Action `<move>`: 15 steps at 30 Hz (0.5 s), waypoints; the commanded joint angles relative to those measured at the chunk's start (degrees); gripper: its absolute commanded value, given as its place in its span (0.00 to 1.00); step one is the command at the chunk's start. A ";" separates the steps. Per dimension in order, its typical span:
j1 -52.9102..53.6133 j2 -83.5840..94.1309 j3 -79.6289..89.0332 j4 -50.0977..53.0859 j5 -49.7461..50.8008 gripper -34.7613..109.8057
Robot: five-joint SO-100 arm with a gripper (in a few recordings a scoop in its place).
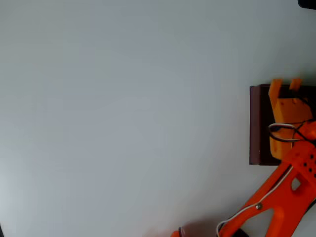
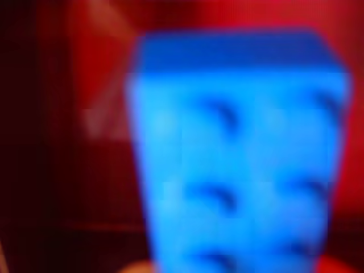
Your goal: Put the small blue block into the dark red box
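Observation:
The small blue block [image 2: 239, 159] looms very near and blurred in the wrist view, showing dark stud marks, against the dark red box [image 2: 68, 114]. In the overhead view the dark red box [image 1: 256, 123] sits at the right edge, partly cut off by the frame. My orange gripper [image 1: 285, 85] hangs over it with its fingertips [image 1: 275, 88] at the box's far wall, a narrow gap between them. The arm hides the block from above. The jaws appear shut on the block.
A plain pale grey table [image 1: 123, 113] stretches over the left and middle of the overhead view. The orange arm [image 1: 276, 197] enters from the bottom right with a white cable along it. A dark object [image 1: 308, 3] sits in the top right corner.

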 commanded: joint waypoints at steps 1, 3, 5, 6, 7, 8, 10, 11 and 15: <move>0.97 5.54 4.57 -2.81 0.70 0.33; 0.97 7.21 6.86 -4.13 0.35 0.35; 0.79 9.05 8.88 -4.66 -0.18 0.35; 0.70 10.37 10.20 -5.10 -0.53 0.35; 0.70 12.13 11.87 -5.71 -1.14 0.34; 0.35 14.33 13.80 -6.59 -2.20 0.34; -0.88 20.04 18.63 -8.09 -5.10 0.34; -2.11 23.47 21.45 -9.14 -7.03 0.34; -10.20 39.81 34.72 -14.24 -13.80 0.31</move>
